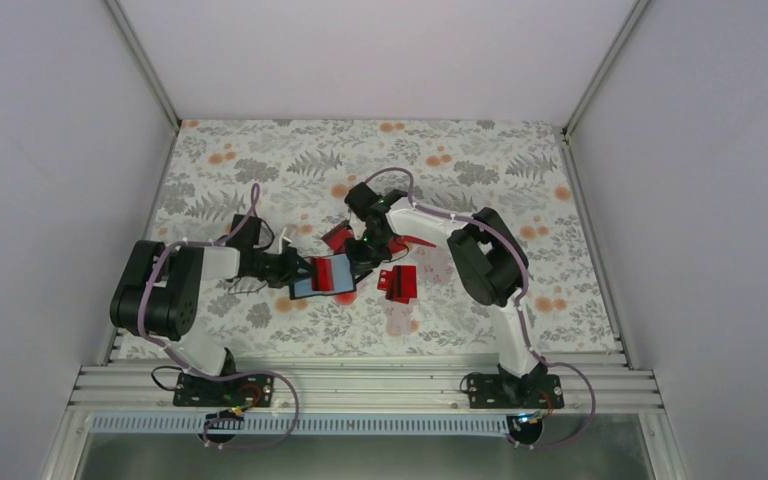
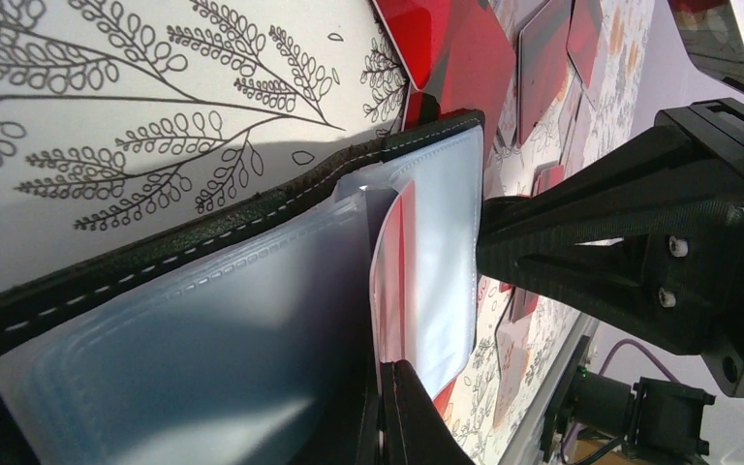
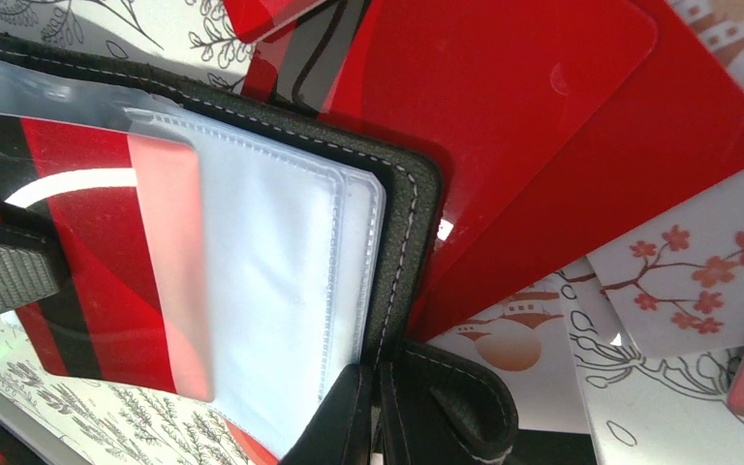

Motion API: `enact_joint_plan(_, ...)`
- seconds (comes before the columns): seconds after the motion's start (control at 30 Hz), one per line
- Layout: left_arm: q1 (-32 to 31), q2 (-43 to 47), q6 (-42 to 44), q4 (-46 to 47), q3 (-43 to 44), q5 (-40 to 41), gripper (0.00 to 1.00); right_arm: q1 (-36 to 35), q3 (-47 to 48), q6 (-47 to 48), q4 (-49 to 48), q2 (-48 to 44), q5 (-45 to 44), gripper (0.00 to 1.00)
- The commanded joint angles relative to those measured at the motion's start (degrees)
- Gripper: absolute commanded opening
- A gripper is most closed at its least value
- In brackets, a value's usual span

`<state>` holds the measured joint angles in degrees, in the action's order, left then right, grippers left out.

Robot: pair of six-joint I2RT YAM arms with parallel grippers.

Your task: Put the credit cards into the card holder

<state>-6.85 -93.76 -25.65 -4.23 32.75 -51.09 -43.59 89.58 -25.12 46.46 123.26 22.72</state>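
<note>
The card holder lies open, with the table's walled edges well away from it on every side. The left gripper pinches a striped card, whose leading edge sits under the holder's clear sleeve. At the holder's right, the right gripper is pressed together on the stitched black rim. Red cards stick out from beneath the holder's edge. A loose card lies just right of the holder, apart from it.
</note>
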Motion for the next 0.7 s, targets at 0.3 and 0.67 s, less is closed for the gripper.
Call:
enact_joint_plan(0.3, -2.51, 0.97, -4.45, 4.11, -1.82, 6.41, 0.03, -0.62, -3.16, 0.10, -1.59, 3.61, -0.83, 0.04)
enact_joint_plan(0.67, -4.00, 0.52, -4.23, 0.82, 0.27, 9.00, 0.24, -0.61, -2.81, -0.53, -1.74, 3.48, -1.35, 0.05)
